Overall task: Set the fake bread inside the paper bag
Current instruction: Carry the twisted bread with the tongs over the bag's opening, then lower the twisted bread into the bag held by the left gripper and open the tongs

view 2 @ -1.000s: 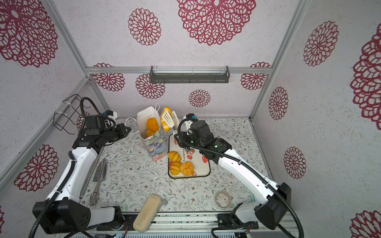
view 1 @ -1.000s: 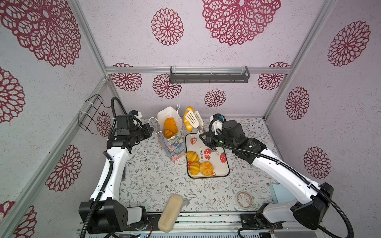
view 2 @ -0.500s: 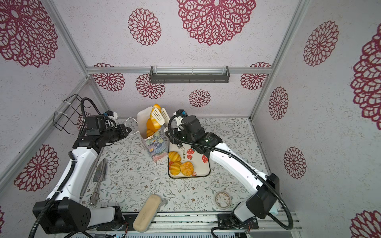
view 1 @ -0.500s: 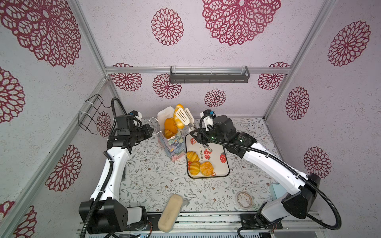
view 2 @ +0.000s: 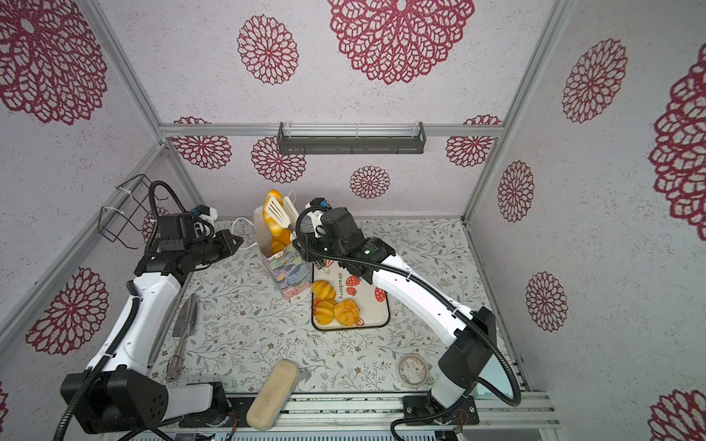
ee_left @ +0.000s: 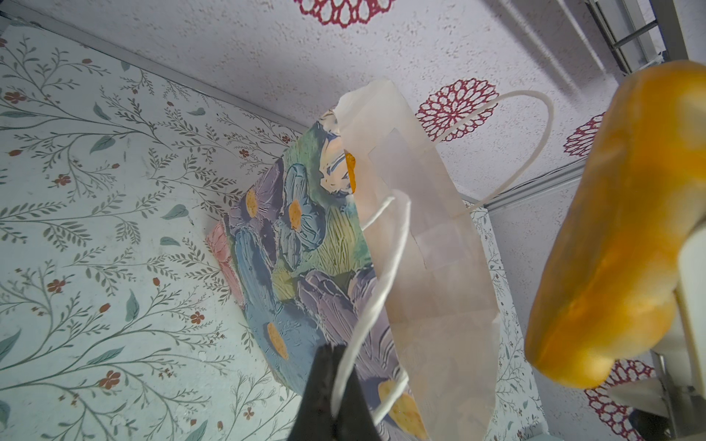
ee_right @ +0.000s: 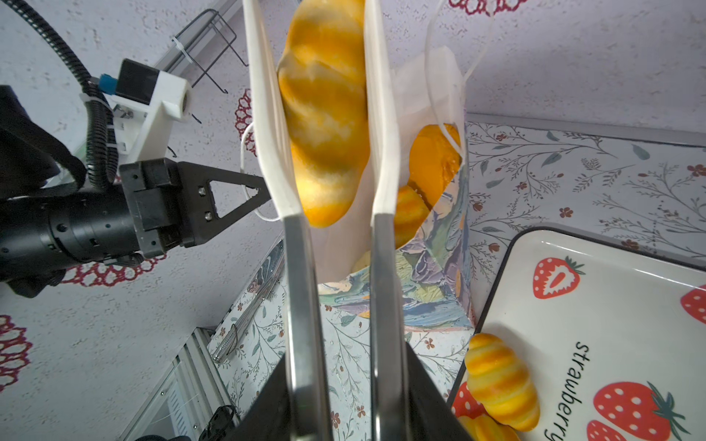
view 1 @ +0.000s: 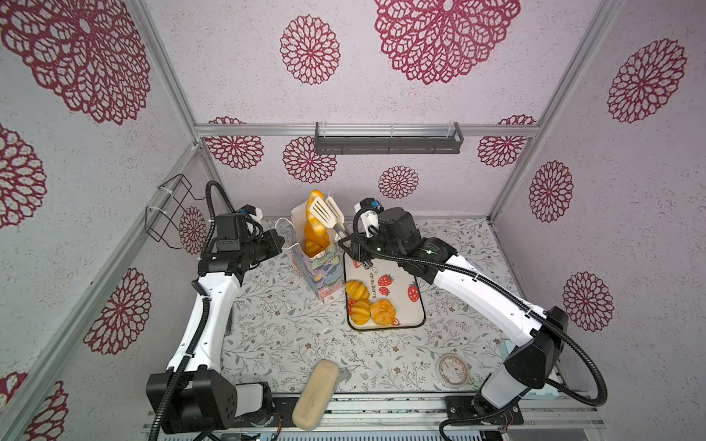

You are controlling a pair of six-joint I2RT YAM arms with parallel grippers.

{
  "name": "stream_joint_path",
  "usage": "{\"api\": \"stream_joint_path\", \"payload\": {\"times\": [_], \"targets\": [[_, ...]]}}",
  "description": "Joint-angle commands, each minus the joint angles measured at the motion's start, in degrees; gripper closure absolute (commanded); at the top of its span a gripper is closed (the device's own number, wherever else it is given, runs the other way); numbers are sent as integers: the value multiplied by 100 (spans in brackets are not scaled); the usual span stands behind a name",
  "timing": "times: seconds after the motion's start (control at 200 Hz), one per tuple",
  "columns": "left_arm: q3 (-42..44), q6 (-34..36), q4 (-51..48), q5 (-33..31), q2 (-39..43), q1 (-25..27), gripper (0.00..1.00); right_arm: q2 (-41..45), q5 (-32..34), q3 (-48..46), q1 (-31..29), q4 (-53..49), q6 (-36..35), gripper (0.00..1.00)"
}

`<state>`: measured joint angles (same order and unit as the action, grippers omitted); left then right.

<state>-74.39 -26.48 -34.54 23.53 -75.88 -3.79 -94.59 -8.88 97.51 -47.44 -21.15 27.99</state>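
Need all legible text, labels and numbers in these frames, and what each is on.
"strawberry": printed on the white tray, beside its strawberry pictures; it reads in both top views and the right wrist view.
No words on the paper bag, only painted flowers.
Any marking on the round roll near the table's front is too small to read.
Nothing else legible.
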Motion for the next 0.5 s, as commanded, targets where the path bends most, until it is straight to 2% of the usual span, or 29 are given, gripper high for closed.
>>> {"api": "stream_joint_path", "payload": {"times": [0.0,0.495], "targets": [[47,-13,106,74,97,-34,100,47,-78,311,-63,117,-144,61],[47,-20,117,82,90,-44,100,4,-48,131,-142,-17,-128,60]]}}
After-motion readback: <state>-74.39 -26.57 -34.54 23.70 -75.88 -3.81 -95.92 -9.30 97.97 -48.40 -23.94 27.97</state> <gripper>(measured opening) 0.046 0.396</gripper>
